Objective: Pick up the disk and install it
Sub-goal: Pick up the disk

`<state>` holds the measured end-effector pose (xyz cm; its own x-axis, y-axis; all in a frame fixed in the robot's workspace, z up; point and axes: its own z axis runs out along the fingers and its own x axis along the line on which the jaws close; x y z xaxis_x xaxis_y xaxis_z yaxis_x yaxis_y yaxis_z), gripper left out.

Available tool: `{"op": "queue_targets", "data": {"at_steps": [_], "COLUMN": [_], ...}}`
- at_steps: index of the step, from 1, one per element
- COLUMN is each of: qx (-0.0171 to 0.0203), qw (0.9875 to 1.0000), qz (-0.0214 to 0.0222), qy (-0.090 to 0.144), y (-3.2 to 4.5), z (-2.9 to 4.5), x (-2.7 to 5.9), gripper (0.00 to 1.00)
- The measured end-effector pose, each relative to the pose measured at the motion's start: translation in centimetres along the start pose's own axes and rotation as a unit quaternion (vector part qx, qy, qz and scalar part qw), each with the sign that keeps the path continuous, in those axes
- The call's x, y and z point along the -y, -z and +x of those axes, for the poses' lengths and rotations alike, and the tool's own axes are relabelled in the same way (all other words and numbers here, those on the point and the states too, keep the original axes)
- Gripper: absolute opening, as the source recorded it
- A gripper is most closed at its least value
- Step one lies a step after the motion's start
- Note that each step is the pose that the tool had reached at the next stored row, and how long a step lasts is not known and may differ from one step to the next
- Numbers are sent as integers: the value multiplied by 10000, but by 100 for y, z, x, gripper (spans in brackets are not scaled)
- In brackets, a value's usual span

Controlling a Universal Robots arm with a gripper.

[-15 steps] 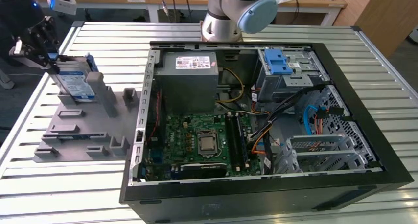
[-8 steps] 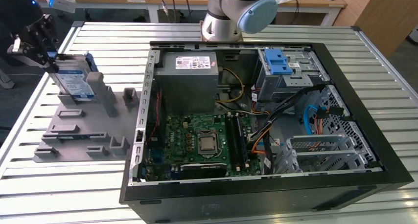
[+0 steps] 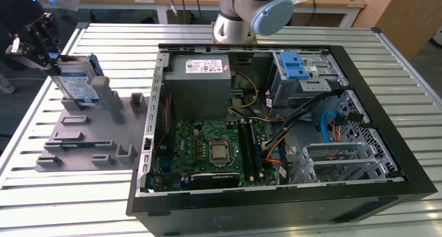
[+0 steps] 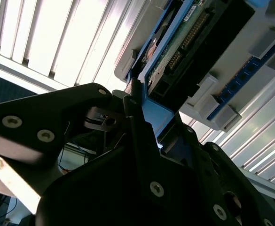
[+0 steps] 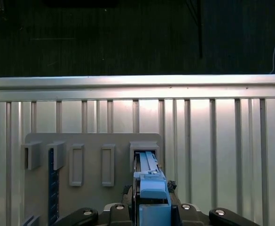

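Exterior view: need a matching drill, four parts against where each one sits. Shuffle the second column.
Things:
1. disk
2. blue latch
3. grey metal box
4. green board

Places:
A. on the drive cage, far corner of the case, toward the exterior view's right
B. standing on edge in the grey holder, outside the case
C. flat on the case floor, near half
D. inside the case, far side, toward the exterior view's left

Pairs: 1-B, 2-A, 3-D, 4-C
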<state>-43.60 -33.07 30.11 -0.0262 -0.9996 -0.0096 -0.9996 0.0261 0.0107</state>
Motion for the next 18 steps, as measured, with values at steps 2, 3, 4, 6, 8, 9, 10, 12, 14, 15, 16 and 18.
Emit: {"op": "queue_targets", "data": {"at_steps": [2,3,4,6,8,9,10,12,14,15,16,18], "qx": [0,0,0,0,0,0,0,0,0,0,0,0], "qw": [10000,10000,10000,10000,10000,10000,10000,10000,10000,10000,10000,10000], "qz": [1,1,2,3,3,3,3,3,3,3,3,3], "qy": [0,0,0,0,0,0,0,0,0,0,0,0], "y": [15,22,29,41,53,60,67,80,93,100,108,123], "z": [0,0,0,0,-1,-1,-1,-1,-1,-1,-1,-1], "x": [0,0,-1,-1,-1,-1,-1,-1,-1,-1,-1,-1], "gripper": [36,36,36,36,36,36,36,36,36,36,36,36]}}
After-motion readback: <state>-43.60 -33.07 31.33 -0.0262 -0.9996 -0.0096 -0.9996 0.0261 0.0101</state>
